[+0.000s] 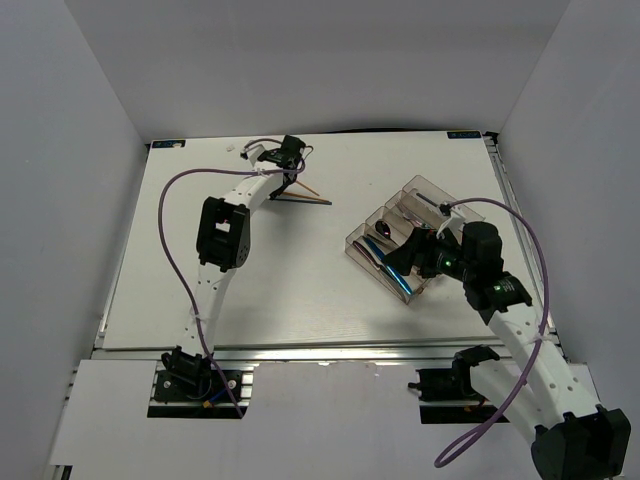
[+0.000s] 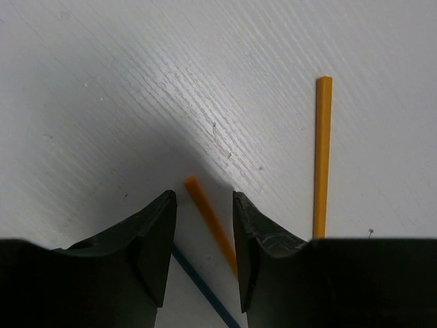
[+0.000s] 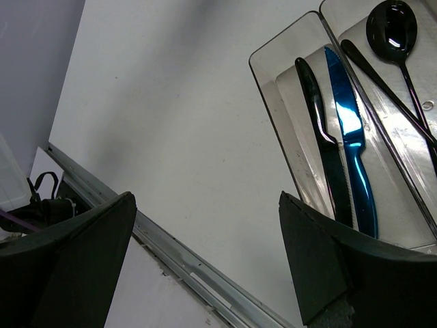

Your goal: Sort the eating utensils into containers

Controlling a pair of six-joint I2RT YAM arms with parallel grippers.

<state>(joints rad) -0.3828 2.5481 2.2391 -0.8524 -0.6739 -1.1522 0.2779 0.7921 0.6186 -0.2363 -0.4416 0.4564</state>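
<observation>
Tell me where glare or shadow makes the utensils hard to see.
Right wrist: bright glare streaks the blue knife, yet readable. Left wrist: shadow from the left gripper dims the table around one orange chopstick, sharp otherwise. Top external: reflections in the clear tray muddle its contents.

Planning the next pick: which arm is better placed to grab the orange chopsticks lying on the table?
Left. The left gripper hangs with jaws astride one orange chopstick, the other chopstick just beside. The right gripper stands open by the tray, across the table from them.

White arm links (image 1: 214,285), black joints (image 1: 222,232), black pincers (image 2: 203,205) (image 3: 206,201), looping purple cables (image 1: 162,225).
</observation>
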